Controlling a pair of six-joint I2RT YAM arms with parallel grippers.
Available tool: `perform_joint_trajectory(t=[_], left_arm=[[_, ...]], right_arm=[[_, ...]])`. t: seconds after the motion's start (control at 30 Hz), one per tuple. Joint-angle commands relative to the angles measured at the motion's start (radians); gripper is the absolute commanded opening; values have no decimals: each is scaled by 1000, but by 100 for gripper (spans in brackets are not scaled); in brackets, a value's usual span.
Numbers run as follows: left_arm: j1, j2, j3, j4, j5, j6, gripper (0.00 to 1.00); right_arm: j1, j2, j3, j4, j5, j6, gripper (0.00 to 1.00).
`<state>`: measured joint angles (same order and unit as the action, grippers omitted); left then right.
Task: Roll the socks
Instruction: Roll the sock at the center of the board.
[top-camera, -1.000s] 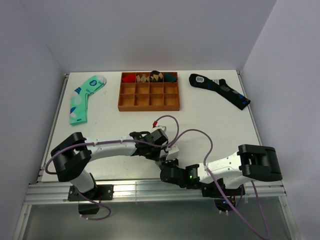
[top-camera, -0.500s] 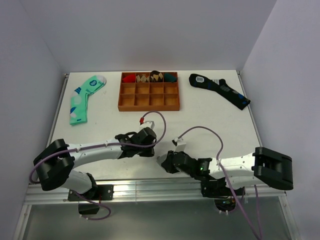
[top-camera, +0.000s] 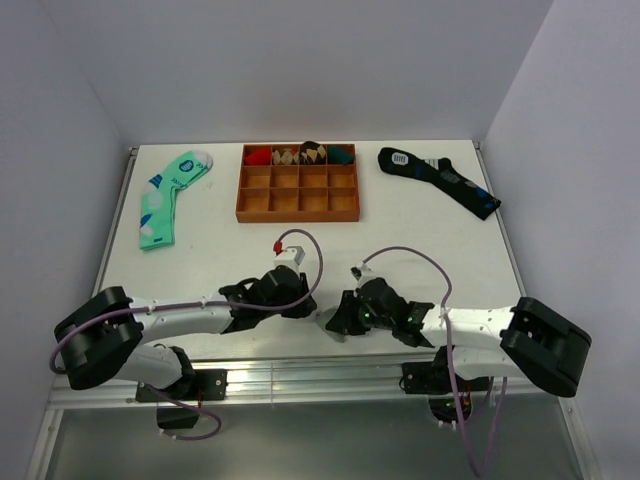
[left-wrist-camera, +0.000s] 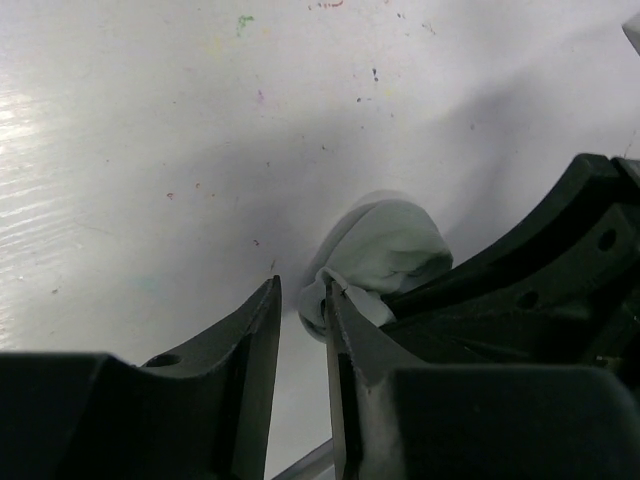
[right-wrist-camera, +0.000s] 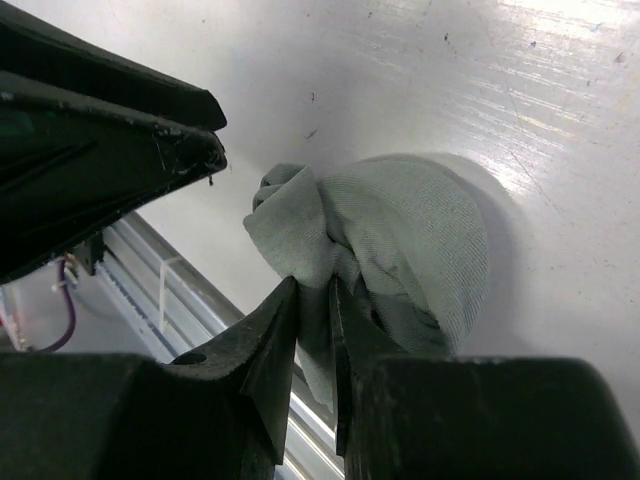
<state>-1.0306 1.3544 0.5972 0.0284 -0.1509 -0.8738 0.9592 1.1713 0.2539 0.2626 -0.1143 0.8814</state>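
The socks (top-camera: 329, 324) are a light-grey bundle bunched into a ball near the table's front edge. In the right wrist view the ball (right-wrist-camera: 400, 230) lies on the table, and my right gripper (right-wrist-camera: 315, 300) is shut on a fold of its fabric. My right gripper (top-camera: 343, 315) comes at it from the right. My left gripper (top-camera: 303, 300) is just left of the bundle. In the left wrist view it (left-wrist-camera: 302, 300) is slightly open with bare table in the gap. The socks (left-wrist-camera: 385, 250) touch its right finger's tip.
A wooden compartment tray (top-camera: 299, 205) with rolled socks in its back row stands at the back. A mint-green patterned sock (top-camera: 165, 195) lies at the back left and a long navy sock (top-camera: 440, 180) at the back right. The metal front rail (top-camera: 300, 375) runs close in front of the bundle.
The left gripper has turned, staying about in place. The right gripper has moved away from the front edge, and the grey bundle now shows at its tip.
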Motion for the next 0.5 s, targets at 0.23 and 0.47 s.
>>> perform_joint_trajectory(t=[0.23, 0.47], left_arm=[[-66, -29, -102, 277, -21, 58, 33], [-72, -9, -138, 300, -73, 75, 38]], right_arm=[[-74, 89, 1, -25, -160, 1, 23], [-117, 128, 2, -14, -229, 1, 23]])
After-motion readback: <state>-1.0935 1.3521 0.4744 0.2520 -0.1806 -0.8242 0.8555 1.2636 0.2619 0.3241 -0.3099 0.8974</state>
